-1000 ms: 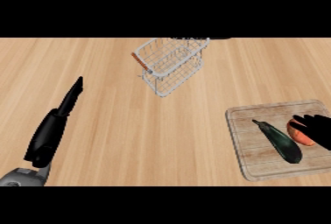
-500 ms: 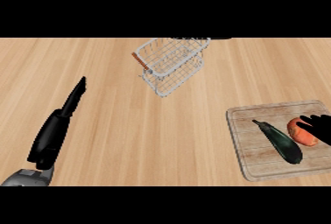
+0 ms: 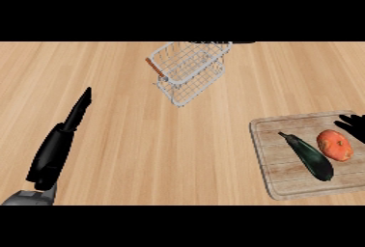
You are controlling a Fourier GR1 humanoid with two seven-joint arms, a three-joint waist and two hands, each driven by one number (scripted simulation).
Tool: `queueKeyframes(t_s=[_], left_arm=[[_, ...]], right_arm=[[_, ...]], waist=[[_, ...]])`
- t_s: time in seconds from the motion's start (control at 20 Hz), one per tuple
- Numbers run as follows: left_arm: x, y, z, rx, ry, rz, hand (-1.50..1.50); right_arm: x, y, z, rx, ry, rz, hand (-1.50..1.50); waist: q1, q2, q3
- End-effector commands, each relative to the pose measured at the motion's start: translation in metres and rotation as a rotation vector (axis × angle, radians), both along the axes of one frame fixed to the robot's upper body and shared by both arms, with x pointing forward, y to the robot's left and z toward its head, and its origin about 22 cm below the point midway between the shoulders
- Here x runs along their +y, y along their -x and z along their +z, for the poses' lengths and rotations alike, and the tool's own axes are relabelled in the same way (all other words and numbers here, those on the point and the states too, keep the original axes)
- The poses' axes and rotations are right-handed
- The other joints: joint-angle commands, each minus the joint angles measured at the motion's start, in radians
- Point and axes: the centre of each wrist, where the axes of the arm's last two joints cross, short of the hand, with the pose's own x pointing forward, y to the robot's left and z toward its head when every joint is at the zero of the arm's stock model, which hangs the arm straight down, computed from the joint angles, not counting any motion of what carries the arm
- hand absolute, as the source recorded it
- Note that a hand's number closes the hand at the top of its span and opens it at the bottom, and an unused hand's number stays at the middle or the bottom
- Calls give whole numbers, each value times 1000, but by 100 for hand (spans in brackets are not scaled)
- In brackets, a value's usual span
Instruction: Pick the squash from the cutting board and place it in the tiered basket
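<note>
A round orange squash [image 3: 335, 144] lies on the right part of the wooden cutting board [image 3: 285, 179], uncovered. Beside it on the left lies a long dark green vegetable [image 3: 308, 157], set diagonally. Only the fingers of my right hand [image 3: 354, 125] show, at the view's right edge just above and right of the squash. They are relaxed, hold nothing and do not touch the squash. The wire tiered basket [image 3: 189, 72] stands at the top centre, far from the board. My left hand [image 3: 61, 144] rests open at the left, fingers straight and pointing up.
The wooden counter [image 3: 157, 144] stretches between the basket and the board. The board sits at the lower right, close to the view's edge. A short brown handle [image 3: 154, 67] sticks out on the basket's left side.
My right hand has drawn back to the right, off the orange squash, which now lies fully in sight. The left hand has hardly moved.
</note>
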Motion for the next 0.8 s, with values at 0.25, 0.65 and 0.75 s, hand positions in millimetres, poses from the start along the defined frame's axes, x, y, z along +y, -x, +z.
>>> queueKeyframes(t_s=[0.25,0.65,0.75], left_arm=[[-5,-3,-1,1,-9,-1,0],[5,4,-14,2,-8,1,0],[-6,-5,10,-5,-23,-1,0]], right_arm=[[-6,-19,-19,10,-34,-33,-150],[-14,-23,-58,32,-34,-38,-150],[-9,-34,-43,23,-44,-47,-150]], waist=[[1,0,0],[2,0,0],[1,0,0]])
